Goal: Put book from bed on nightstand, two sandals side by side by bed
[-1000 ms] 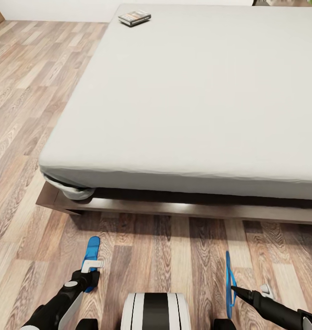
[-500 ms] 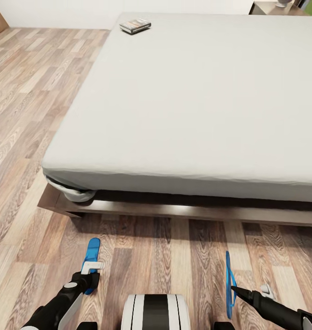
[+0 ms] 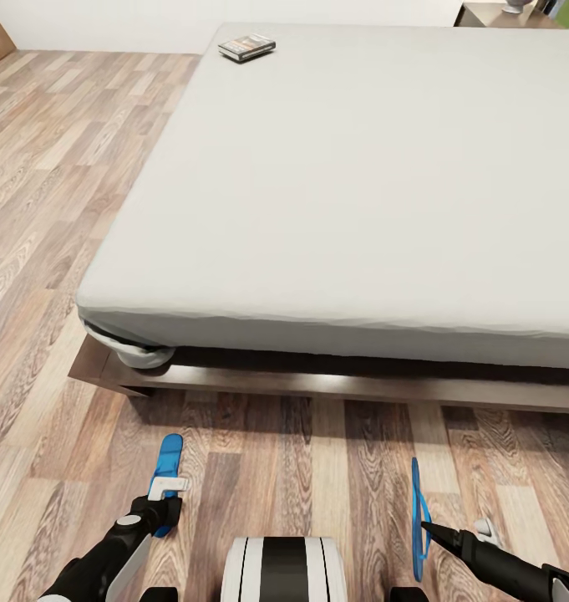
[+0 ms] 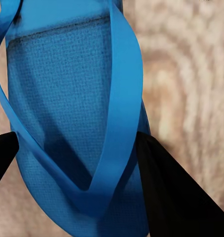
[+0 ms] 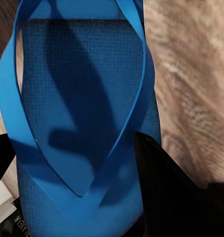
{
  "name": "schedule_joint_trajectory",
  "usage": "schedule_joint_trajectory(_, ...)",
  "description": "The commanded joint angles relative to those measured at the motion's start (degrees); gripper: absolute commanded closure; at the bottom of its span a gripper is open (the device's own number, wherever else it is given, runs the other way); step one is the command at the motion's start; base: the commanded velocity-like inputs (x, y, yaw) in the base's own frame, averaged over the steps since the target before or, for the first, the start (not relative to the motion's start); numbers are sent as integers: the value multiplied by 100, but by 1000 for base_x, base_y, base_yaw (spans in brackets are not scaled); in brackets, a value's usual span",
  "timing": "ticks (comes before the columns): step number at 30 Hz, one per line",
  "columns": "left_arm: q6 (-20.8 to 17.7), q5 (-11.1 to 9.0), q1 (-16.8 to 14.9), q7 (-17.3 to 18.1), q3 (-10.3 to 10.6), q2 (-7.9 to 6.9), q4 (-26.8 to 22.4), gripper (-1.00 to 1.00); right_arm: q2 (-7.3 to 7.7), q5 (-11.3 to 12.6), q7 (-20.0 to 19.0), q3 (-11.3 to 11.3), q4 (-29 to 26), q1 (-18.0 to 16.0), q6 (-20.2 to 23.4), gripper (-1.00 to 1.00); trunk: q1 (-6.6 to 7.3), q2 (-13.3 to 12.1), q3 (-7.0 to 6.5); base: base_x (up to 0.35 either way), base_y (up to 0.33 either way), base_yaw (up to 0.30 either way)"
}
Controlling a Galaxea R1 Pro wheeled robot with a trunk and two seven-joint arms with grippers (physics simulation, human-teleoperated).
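Observation:
The book (image 3: 246, 47) lies on the far left corner of the bed (image 3: 359, 184), on its light-grey mattress. My left gripper (image 3: 164, 500) is shut on one blue sandal (image 3: 168, 461), which sticks out ahead of it, low over the floor in front of the bed's foot. The left wrist view shows this sandal (image 4: 62, 89) between the two black fingers (image 4: 171, 197). My right gripper (image 3: 425, 528) is shut on the other sandal (image 3: 418, 502), held on edge. It also shows in the right wrist view, as the sandal (image 5: 82, 79) between the dark fingers (image 5: 166, 182).
The bed's dark wooden frame (image 3: 317, 380) runs across in front of me. Wood-plank floor (image 3: 58, 167) stretches along the bed's left side. Past the bed's far right corner shows the top of a low piece of furniture (image 3: 489, 12). My white base (image 3: 284, 570) is between the arms.
The head view shifted slightly between one second and half a second ago, so more of the far wall side shows. Both grippers keep the same hold on the sandals.

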State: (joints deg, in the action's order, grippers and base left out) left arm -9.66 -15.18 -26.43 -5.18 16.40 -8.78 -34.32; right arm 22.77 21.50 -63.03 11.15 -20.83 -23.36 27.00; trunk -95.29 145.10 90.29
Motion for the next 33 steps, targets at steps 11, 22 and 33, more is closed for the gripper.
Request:
schedule_joint_trajectory(11, -28, -46, -1, -45, 50, -9, -8, -100, 1, 20, 1, 10, 0, -2, 51, 100, 1, 1, 3, 0, 0, 0)
schedule_joint_trajectory(22, -28, -46, -1, -45, 47, -9, -5, -100, 1, 20, 2, 10, 0, -1, 51, 100, 1, 1, 3, 0, 0, 0)
schedule_joint_trajectory(33, -36, -46, 0, -45, 47, -8, -5, -100, 0, 20, 2, 10, 0, 0, 51, 100, 24, -11, -196, 0, 0, 0)
